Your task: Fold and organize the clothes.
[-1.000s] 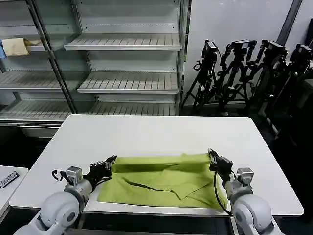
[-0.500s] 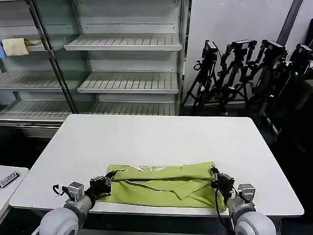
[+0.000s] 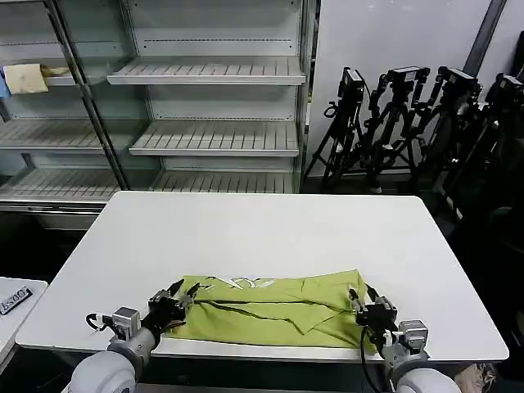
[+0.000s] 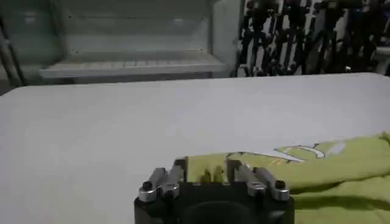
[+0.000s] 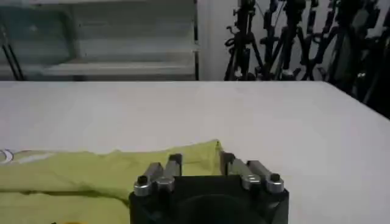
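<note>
The lime yellow-green T-shirt (image 3: 270,309) lies folded into a long band near the table's front edge, with a bit of white print (image 3: 237,282) showing on top. My left gripper (image 3: 176,295) is at its left end, open, with the folded corner (image 4: 210,173) lying between the spread fingers. My right gripper (image 3: 359,296) is at the right end, also open, its fingers on either side of the shirt's corner (image 5: 201,155). The cloth rests flat on the table in both wrist views.
The white table (image 3: 246,221) stretches bare beyond the shirt. Behind it stand metal shelves (image 3: 213,74), with a pale yellow cloth (image 3: 26,78) on the upper left one. Black tripods (image 3: 409,123) crowd the back right. A small side table (image 3: 12,303) sits at the left.
Both grippers drew back toward the table's front edge, carrying the shirt's far edge over itself into a narrower fold with white print on top. The fold has since settled flat.
</note>
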Tool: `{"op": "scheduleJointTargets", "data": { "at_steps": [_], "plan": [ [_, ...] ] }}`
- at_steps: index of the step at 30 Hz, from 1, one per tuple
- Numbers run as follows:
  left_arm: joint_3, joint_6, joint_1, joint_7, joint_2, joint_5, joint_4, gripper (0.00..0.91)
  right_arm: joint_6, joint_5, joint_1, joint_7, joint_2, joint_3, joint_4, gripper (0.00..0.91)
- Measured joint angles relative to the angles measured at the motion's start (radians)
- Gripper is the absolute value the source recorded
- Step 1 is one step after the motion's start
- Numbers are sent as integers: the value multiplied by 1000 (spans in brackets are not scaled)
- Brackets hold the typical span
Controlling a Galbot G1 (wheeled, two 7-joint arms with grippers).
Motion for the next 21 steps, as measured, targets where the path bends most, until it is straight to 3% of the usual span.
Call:
{"op": "scheduleJointTargets", "data": {
  "at_steps": [9,10,11,12,21],
  "plan": [
    [30,-10,24,-38,-49,-3,17,897,25,-27,-53,7,7,28,38,907],
    [33,-12,24,-40,-55,-1,19,322,27,-29,-57,8,9,29,40,907],
    [35,-15,25,-42,-59,-1,20,81,29,-31,-60,8,10,29,42,907],
    [38,-17,25,-43,-63,-1,21,30,31,-33,-63,9,12,29,43,907],
    [43,-32,33,-50,-87,-18,24,30,40,-38,-70,16,19,31,53,907]
  ]
}}
